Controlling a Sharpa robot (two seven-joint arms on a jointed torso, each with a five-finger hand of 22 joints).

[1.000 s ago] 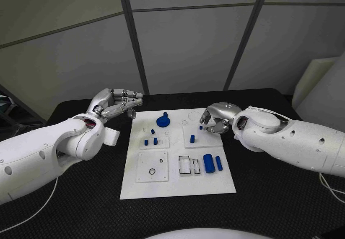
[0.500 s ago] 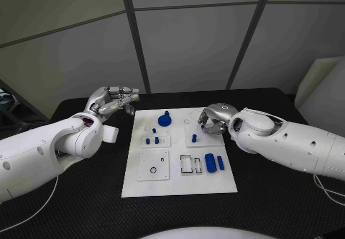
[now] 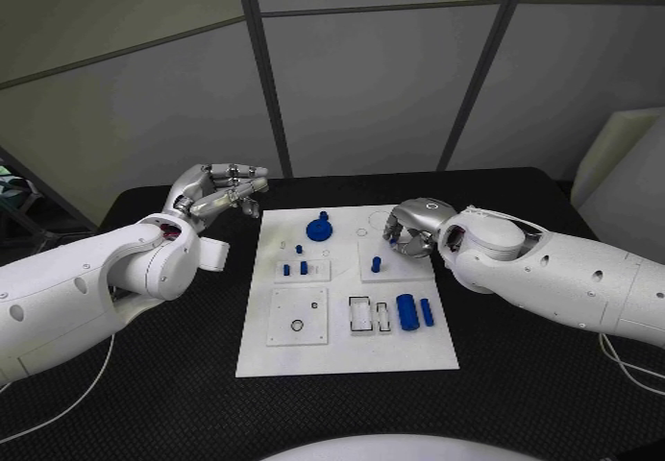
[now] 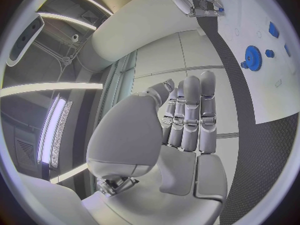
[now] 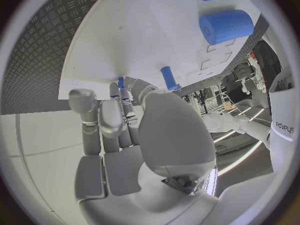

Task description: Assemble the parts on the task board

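While the parts wait in their places, we hold both hands at the far end of the task board [image 3: 347, 355].
Nearest us a large blue cylinder [image 3: 405, 312] lies beside a slim blue bar [image 3: 427, 311], likely staged for pickup. Further back a blue peg [image 3: 376, 263] stands upright, then a blue gear [image 3: 320, 230]. Our right hand [image 3: 411, 230] curls over the board and seems to pinch a small blue pin [image 5: 120, 82], perhaps for seating. Our left hand [image 3: 219, 195] hovers off the board's corner, loosely curled, holding nothing.
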